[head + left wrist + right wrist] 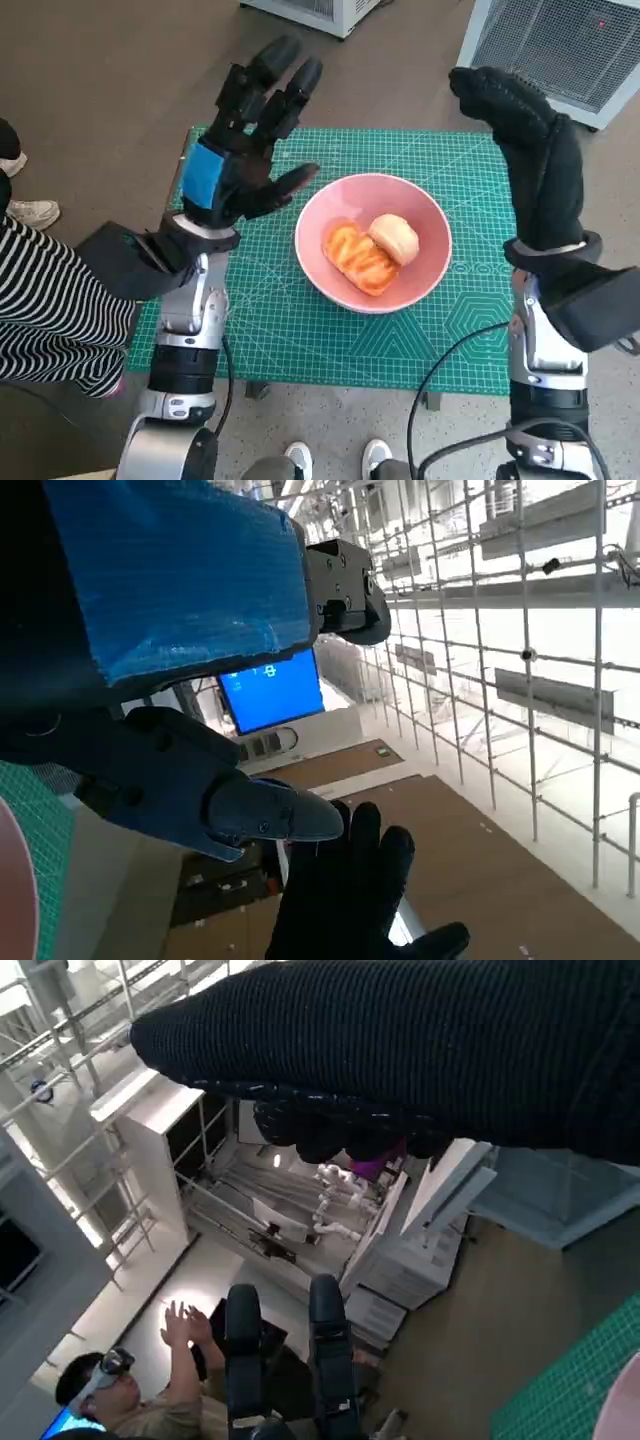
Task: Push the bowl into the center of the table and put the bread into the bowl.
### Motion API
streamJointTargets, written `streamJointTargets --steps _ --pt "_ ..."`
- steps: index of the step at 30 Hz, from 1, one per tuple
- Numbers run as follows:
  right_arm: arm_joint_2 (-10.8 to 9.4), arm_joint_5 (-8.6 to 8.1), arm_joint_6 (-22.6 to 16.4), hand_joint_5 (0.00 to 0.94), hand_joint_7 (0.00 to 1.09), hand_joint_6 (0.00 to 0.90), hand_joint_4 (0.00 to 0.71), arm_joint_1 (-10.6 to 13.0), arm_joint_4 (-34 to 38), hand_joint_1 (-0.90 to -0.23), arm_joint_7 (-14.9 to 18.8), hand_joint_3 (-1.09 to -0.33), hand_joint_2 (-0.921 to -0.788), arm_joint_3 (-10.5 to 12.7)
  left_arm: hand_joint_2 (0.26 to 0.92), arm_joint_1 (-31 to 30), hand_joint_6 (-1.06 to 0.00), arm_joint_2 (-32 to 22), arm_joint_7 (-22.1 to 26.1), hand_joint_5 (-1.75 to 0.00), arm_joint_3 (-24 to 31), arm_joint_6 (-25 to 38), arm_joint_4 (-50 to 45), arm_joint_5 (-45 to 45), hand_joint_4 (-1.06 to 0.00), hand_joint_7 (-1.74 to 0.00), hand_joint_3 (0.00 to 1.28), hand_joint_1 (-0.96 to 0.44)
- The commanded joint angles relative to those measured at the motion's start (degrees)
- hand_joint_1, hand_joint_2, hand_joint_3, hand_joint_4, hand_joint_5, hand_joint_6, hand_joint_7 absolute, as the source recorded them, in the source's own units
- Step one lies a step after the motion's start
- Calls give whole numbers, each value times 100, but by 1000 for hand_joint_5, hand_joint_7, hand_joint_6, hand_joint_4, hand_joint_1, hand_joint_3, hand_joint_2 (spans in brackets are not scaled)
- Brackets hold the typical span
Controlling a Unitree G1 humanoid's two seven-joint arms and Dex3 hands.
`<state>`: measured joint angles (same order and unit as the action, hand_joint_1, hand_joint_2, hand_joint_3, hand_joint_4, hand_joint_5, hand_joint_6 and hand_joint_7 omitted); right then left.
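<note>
Both forearms rose from the near table edge with hands lifted off the work; left hand [245,150], blue tape on its back, was held above the far-left part of the green cutting mat [300,340], fingers spread, holding nothing. Right hand [530,150] in its black glove was raised over the mat's right edge, fingers extended upward, gripping nothing; its wrist view showed the glove and the room beyond. Pink bowl [425,275] sat near the middle of the mat, clear of both hands. Bread [372,250] lay inside it as two pieces touching: a glazed orange-brown one and a paler round one. Judged: both steps look done, hands raised to keep clear of the bowl
</note>
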<state>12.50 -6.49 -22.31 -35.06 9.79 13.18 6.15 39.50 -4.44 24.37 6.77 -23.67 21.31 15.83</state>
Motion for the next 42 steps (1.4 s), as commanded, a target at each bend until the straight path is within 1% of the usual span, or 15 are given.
streamJointTargets --steps 1,4,7,12,15,17,20,23,35,42 --pt "17 98 -48 0 570 -1 166 0 167 -754 -20 -758 -921 -27 914 69 1 -22 70 -2 -33 -187 92 -37 -195 -586 213 -455" --pt "14 109 -114 0 570 -1 166 -14 252 -750 -18 -759 -921 -29 907 55 1 -35 104 -2 -40 -229 127 -44 -195 -590 213 -399" --pt "13 114 -179 0 569 -1 165 -27 325 -747 -16 -761 -921 -34 898 54 1 -46 131 -2 -43 -236 159 -40 -194 -586 215 -306" --pt "16 113 -298 0 567 -1 164 -46 460 -743 -9 -763 -921 -33 890 40 1 -41 140 -3 -32 -230 186 -27 -197 -585 224 -218" --pt "21 104 -369 0 567 0 164 -56 541 -742 -2 -764 -921 -28 851 30 1 -38 136 -10 -28 -268 219 -37 -205 -597 297 -174" --pt "24 89 -420 1 571 3 166 -74 626 -744 5 -763 -921 -17 811 21 1 -30 125 -20 -28 -287 235 -44 -211 -609 371 -151" --pt "22 65 -480 5 577 7 173 -96 728 -752 13 -762 -921 -6 770 1 1 -15 116 -34 -34 -290 246 -44 -216 -623 447 -129" --pt "13 56 -535 8 582 9 181 -112 807 -758 13 -761 -921 -6 753 -4 1 2 130 -42 -41 -304 292 -35 -220 -631 478 -113" --pt "-22 64 -697 10 588 4 188 -146 976 -762 -10 -760 -921 -23 737 -45 1 30 145 -55 -71 -391 403 -57 -219 -666 510 -97" --pt "-33 19 -769 9 590 3 189 -149 1059 -763 5 -759 -921 -9 732 -94 1 15 121 -65 -73 -439 420 -75 -228 -667 514 -108"
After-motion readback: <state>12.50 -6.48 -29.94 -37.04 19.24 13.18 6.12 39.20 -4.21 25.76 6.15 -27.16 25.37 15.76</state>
